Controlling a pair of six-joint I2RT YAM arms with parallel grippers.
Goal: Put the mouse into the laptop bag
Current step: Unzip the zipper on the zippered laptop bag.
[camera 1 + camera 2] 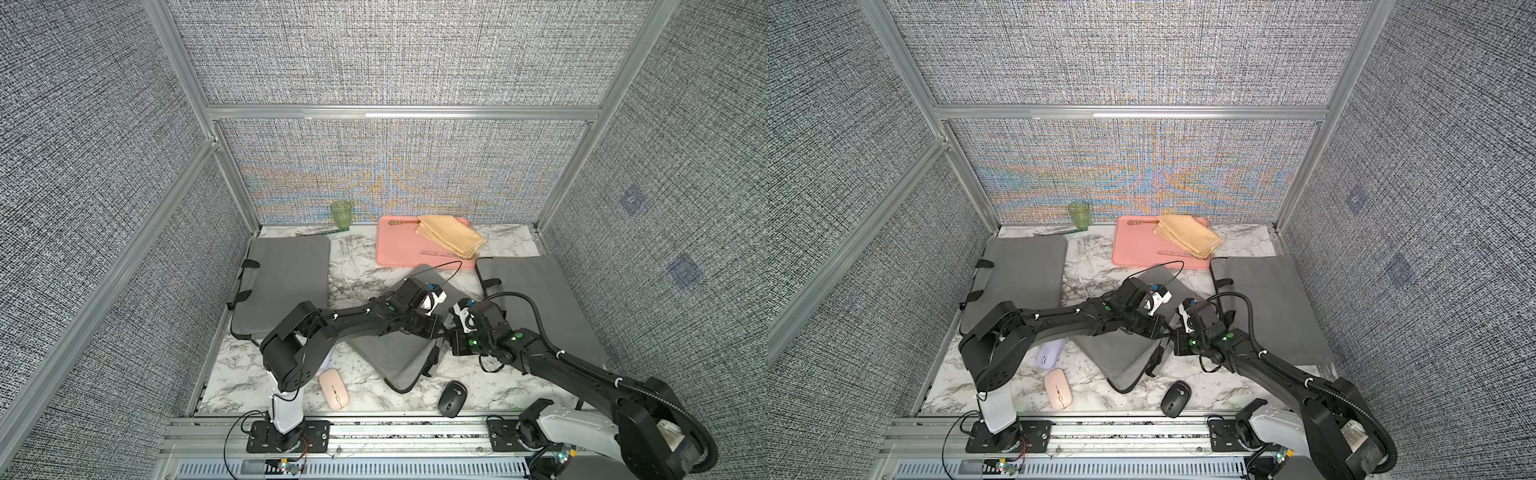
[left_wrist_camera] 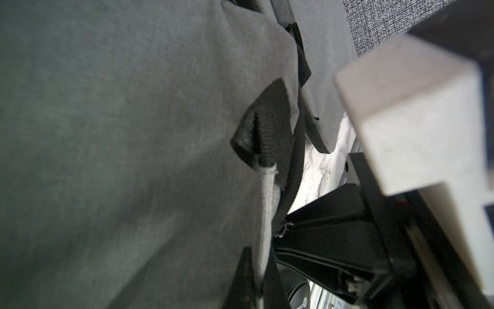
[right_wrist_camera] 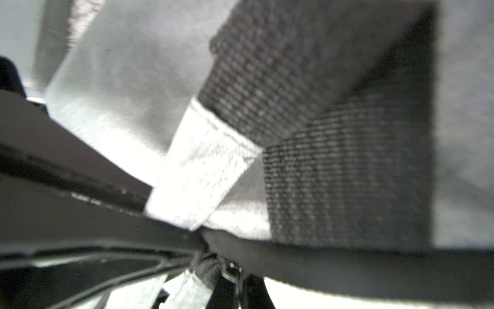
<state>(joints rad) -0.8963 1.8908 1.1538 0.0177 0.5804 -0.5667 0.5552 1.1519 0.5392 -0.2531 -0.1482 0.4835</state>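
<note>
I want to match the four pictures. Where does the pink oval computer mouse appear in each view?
In a top view: the pink oval computer mouse lies on the white marble table near its front edge, left of centre.
In a top view: the mouse in the same spot.
Left wrist: not in it.
Right wrist: not in it.
Shared landmark: the tilted grey fabric laptop bag, seen in all four.

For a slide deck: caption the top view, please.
Left arm and right arm meet at the middle laptop bag; pink mouse and black mouse lie outside.
</note>
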